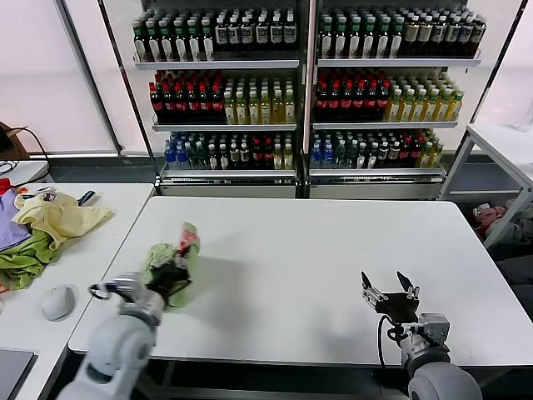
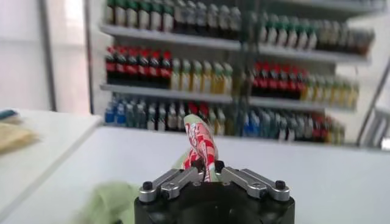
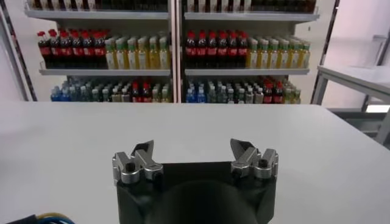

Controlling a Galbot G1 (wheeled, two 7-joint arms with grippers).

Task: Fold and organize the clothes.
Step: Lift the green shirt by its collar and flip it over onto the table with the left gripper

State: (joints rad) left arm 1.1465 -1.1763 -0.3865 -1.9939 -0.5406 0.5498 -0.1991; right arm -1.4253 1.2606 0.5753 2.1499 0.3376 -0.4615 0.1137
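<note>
1. Head view: a white table (image 1: 316,267) fills the middle of the room. Behind it stand two shelf units (image 1: 304,92) packed with rows of bottles, dark, red-capped, yellow and blue, and behind those a pale wall of windows. The shirt (image 1: 171,262), light green with a red-and-white patch, is bunched up and partly lifted at the table's left side. The left gripper (image 1: 172,279) is closed on this bundle by the red-and-white patch. The right gripper (image 1: 390,293) hovers over bare tabletop near the right front edge, fingers spread and holding nothing, well apart from the shirt. A second white table (image 1: 92,250) stands to the left, carrying a pale yellow garment (image 1: 58,217), a darker green cloth (image 1: 25,260) and a grey mouse (image 1: 57,302). Another white table (image 1: 504,146) shows at the far right.

2. Left wrist view: the left gripper's fingers (image 2: 183,178) are pinched together on a fold of the shirt, the red-and-white patch (image 2: 200,143) standing up between them. Green fabric lies just beside the gripper body on the white tabletop.

3. Right wrist view: the right gripper's fingers (image 3: 143,157) stand wide apart over plain white tabletop, with the bottle shelves beyond.
</note>
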